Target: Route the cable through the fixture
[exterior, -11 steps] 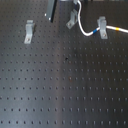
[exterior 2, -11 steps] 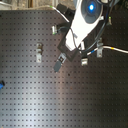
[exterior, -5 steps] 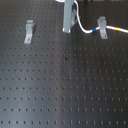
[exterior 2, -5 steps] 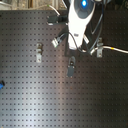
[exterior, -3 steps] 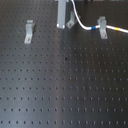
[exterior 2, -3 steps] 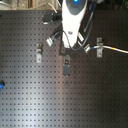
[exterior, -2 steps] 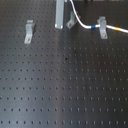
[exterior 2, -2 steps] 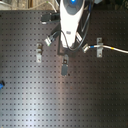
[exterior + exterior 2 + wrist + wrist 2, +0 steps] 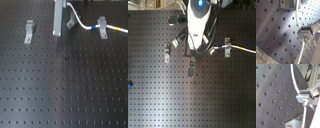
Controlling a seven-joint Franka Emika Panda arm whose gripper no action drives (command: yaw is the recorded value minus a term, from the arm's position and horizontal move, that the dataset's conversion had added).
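Note:
The white cable (image 9: 81, 21) runs from my gripper (image 9: 58, 32) down to the right-hand grey clip (image 9: 102, 27) and passes through it. A blue band (image 9: 94, 28) sits just before that clip and a yellow band (image 9: 116, 30) just past it. The gripper stands upright over the black perforated board, shut on the cable partway along, between the left clip (image 9: 30, 31) and the middle clip (image 9: 71, 21). In the second exterior view the gripper (image 9: 192, 71) hangs below the white arm, and the cable (image 9: 240, 49) leaves the clip (image 9: 227, 47). Both wrist views show the cable (image 9: 296, 17) (image 9: 294, 81) reaching a clip (image 9: 307, 32) (image 9: 306, 97).
The black perforated board (image 9: 65, 90) fills both exterior views. A small blue object (image 9: 129, 84) lies at the second exterior view's left edge. Another grey clip (image 9: 166, 53) stands to the arm's left in the second exterior view.
My gripper has moved toward the first exterior view's right and then partway back, ending left of the middle clip, carrying the cable with it. The cable stays in the right-hand clip.

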